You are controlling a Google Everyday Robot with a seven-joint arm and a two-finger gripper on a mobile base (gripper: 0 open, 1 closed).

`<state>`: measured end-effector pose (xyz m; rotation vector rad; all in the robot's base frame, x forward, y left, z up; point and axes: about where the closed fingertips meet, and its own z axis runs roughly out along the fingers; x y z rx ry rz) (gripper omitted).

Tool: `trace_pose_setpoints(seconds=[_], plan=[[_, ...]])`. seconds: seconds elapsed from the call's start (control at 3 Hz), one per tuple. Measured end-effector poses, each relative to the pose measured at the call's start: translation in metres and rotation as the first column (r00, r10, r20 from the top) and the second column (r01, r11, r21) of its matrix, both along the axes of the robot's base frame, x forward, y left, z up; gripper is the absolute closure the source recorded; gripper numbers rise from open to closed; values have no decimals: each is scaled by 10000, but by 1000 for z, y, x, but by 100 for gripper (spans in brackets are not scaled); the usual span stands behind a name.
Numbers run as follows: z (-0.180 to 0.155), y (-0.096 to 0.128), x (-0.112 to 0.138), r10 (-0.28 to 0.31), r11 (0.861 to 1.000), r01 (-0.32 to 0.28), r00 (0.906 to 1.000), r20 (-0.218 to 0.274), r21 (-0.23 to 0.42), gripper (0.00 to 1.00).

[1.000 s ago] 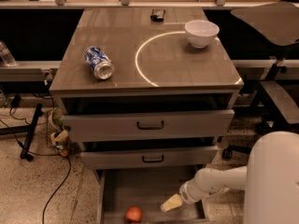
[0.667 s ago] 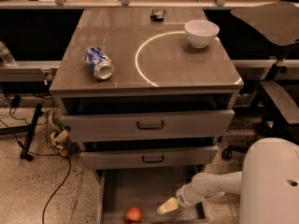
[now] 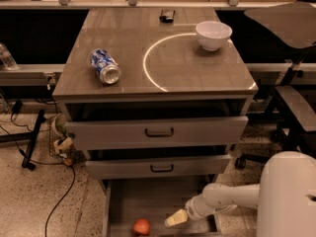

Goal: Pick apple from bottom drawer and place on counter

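The apple (image 3: 141,226) is small, round and red-orange. It lies on the grey floor of the open bottom drawer (image 3: 148,201), near its front edge. My gripper (image 3: 176,218) reaches into the drawer from the right on a white arm, a short way to the right of the apple and apart from it. The counter (image 3: 148,38) is the grey-brown cabinet top with a white arc (image 3: 150,58) marked on it.
A blue-white soda can (image 3: 104,66) lies on its side on the counter's left. A white bowl (image 3: 213,34) stands at its right, a small dark object (image 3: 167,16) at the back. The two upper drawers (image 3: 158,131) stand slightly pulled out. Cables and a stand are on the floor at left, chairs at right.
My arm and gripper have moved left inside the bottom drawer, closer to the apple. The apple has not moved.
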<state>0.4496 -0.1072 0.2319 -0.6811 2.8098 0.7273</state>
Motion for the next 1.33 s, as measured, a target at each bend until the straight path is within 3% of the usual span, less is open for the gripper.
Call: trace_pose_setpoints(seconds=[0.67,1.0,1.33], plan=[[-32,48,-2,-217,9926,278,9984,-527,1180,0],[-36,91,-10,-95,9865,179,9986,-520,1628,0],[-38,114,-14,-122,9849,192,9990,-419,1718,0]])
